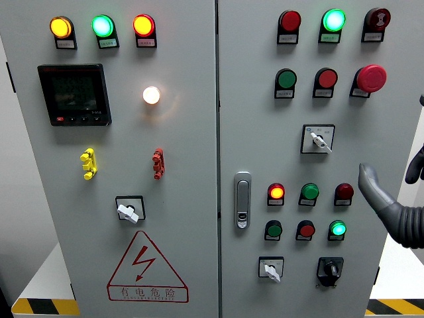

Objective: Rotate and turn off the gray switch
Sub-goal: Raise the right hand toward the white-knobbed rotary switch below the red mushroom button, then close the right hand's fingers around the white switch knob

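Stiff, light gray switch (pixel 319 140), pinch its slim lever sideways; right hand (pixel 384 195) nearby right, loosely open, empty.

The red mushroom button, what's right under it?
Below the red mushroom button sits a gray switch slightly left. The right hand hovers lower at the panel's edge, touching no switch. Nothing covers that area.

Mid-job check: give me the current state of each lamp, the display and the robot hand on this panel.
Left door top lamps: amber, green, red all lit.
White lamp: lit.
Display: dark.
Right door top green lamp: lit.
Red lamp beside the handle: lit.
Lower green lamp: lit.
Right hand: in front of the right door's edge, holding nothing, away from the switches.
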Robot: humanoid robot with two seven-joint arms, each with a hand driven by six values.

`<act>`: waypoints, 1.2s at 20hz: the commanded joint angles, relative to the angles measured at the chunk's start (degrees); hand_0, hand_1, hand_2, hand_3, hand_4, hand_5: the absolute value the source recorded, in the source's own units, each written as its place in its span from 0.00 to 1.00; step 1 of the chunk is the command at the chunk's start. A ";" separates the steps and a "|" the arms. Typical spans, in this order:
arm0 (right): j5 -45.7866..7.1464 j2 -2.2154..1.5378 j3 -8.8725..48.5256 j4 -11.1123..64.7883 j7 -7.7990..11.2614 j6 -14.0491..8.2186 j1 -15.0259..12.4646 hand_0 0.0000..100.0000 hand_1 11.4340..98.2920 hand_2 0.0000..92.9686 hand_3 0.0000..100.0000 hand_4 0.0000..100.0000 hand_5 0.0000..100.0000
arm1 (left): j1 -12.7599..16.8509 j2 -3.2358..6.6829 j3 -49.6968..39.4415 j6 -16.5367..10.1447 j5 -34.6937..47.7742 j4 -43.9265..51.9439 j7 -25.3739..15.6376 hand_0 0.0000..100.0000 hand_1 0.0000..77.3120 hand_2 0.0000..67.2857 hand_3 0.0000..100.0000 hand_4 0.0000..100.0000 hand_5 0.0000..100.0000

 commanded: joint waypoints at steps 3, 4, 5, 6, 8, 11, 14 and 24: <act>0.40 0.17 -0.95 -1.21 -3.18 0.00 0.53 0.36 0.43 0.30 0.90 0.85 1.00 | 0.00 0.02 0.00 0.00 -0.05 0.01 -0.08 0.00 0.00 0.19 0.18 0.09 0.12; 0.58 0.18 -0.95 -1.22 -3.18 0.00 0.70 0.38 0.41 0.31 0.90 0.85 1.00 | 0.00 0.02 0.00 0.00 0.04 0.01 0.00 0.00 0.00 0.19 0.18 0.09 0.12; 1.27 0.26 -0.95 -1.30 -3.27 0.18 1.05 0.37 0.40 0.33 0.90 0.85 1.00 | 0.00 0.02 0.00 0.00 0.04 0.01 -0.08 0.00 0.00 0.19 0.18 0.09 0.12; 3.02 0.35 -0.95 -1.31 -3.27 0.61 1.66 0.37 0.40 0.34 0.90 0.85 1.00 | 0.00 0.02 0.00 0.00 0.04 0.01 -0.08 0.00 0.00 0.19 0.18 0.09 0.12; 6.36 0.61 -0.51 -2.53 -3.27 2.01 3.59 0.32 0.40 0.39 0.90 0.85 1.00 | 0.00 0.02 0.00 0.00 0.04 0.01 -0.08 0.00 0.00 0.19 0.18 0.09 0.12; 7.08 0.70 -0.42 -3.76 -3.62 3.60 4.83 0.28 0.40 0.41 0.90 0.85 1.00 | 0.00 0.02 0.00 0.00 0.04 0.01 0.01 0.00 0.00 0.19 0.18 0.09 0.12; 7.17 0.70 -0.42 -6.92 -3.71 3.34 6.76 0.24 0.38 0.43 0.90 0.85 1.00 | 0.00 0.02 0.00 0.00 0.04 0.01 0.00 0.00 0.00 0.19 0.18 0.09 0.12; 11.48 0.88 0.19 -15.28 -4.32 2.81 11.78 0.08 0.37 0.48 0.90 0.85 1.00 | 0.00 0.02 0.00 0.00 0.04 0.01 0.00 0.00 0.00 0.19 0.18 0.09 0.12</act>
